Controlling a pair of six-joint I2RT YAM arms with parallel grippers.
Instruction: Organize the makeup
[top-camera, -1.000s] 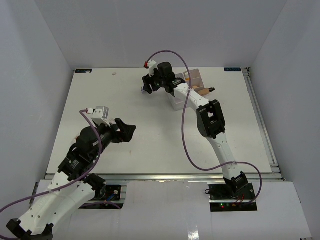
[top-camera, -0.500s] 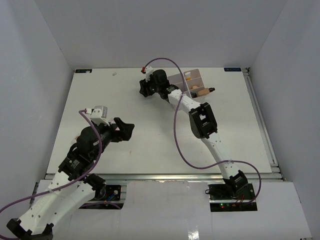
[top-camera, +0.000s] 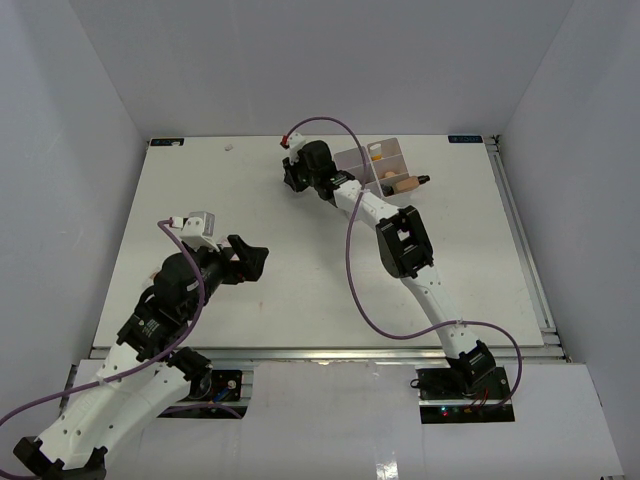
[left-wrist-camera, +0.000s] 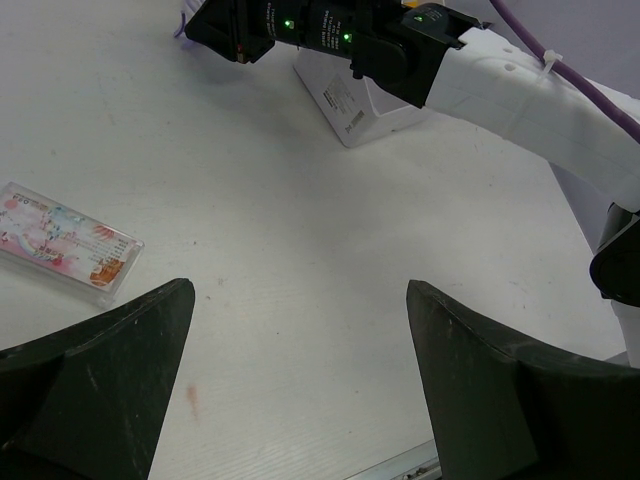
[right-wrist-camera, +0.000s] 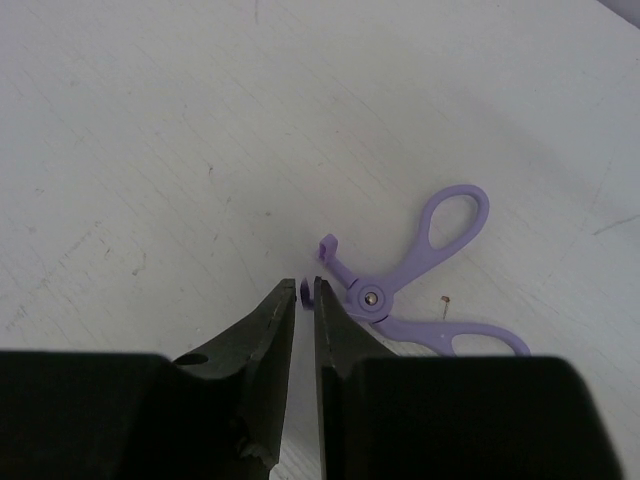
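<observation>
White tabletop (top-camera: 480, 260) with a white box (left-wrist-camera: 345, 100) toward 12 o'clock. The left end effector (left-wrist-camera: 298, 290) hangs with its jaws wide apart; the small clear pinkish item (left-wrist-camera: 65, 243) lies flat at its 9 o'clock, apart from it. The right end effector (right-wrist-camera: 305, 287) is narrowed to a slit around one tip of the lilac clip (right-wrist-camera: 372, 297), whose loops lie toward 2 o'clock.

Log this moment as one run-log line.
right gripper: shut on one tip of lilac clip, clip flat on table | left gripper: open, empty, clear pinkish item lying nearby | phase: grasp, not lifted
</observation>
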